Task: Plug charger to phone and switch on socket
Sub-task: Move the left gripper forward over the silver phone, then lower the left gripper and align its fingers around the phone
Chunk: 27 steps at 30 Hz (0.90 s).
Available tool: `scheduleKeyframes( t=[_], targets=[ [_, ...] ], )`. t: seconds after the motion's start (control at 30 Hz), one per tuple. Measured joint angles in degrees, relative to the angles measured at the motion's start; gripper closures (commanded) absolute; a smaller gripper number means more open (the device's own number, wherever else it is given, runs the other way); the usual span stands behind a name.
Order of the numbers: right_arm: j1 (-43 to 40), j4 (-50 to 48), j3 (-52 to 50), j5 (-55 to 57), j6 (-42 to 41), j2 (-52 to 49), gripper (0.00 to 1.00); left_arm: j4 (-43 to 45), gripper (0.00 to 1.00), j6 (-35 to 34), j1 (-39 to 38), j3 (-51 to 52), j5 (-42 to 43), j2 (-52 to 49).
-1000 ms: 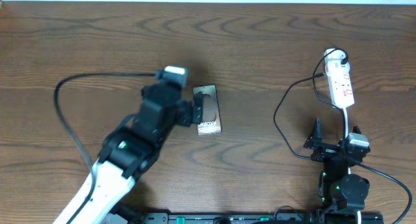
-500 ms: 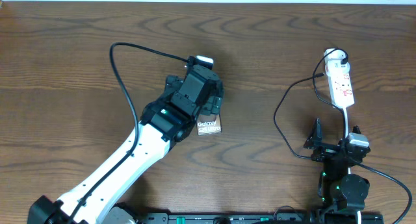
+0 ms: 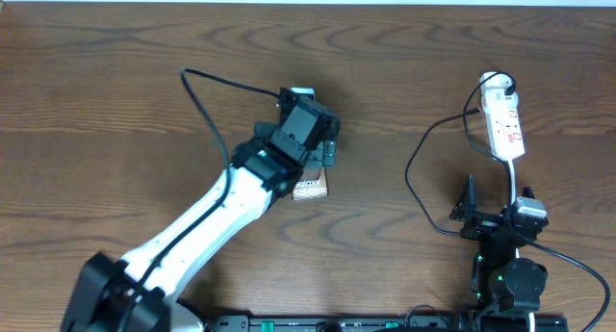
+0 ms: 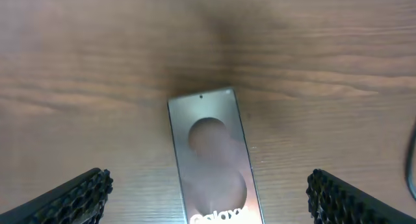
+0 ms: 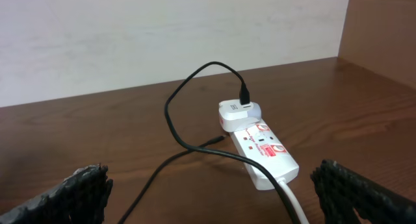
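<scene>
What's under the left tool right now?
The phone lies flat on the table below the open left tool, whose fingers do not touch it in the wrist view. Overhead, the left arm covers most of it; only its lettered end shows.

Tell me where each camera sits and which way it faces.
Overhead: fixed above the table, looking straight down; shows left arm, right arm, phone, socket.
Left wrist: on the left arm, looking down onto the phone; open left pincer at the bottom corners.
Right wrist: low, facing across the table toward socket and charger; open right pincer at the bottom corners.
Shared: overhead and left wrist both show the phone.
</scene>
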<state>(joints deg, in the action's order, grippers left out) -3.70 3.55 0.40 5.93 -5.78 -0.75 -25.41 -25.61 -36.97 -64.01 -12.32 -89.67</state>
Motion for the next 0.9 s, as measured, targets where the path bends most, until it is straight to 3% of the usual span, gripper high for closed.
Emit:
scheduleKeyframes(
  t=[0.27,0.9],
  targets=[
    [0.00,0.00,0.00,0.00,0.00,0.00,0.01,2.86,0.02,-3.82,0.00,0.00,0.02,-8.70],
    [0.00,0.00,0.00,0.02,0.00,0.00,0.01,5.92,0.02,-5.97,0.00,0.00,1.53,-14.25]
  ],
)
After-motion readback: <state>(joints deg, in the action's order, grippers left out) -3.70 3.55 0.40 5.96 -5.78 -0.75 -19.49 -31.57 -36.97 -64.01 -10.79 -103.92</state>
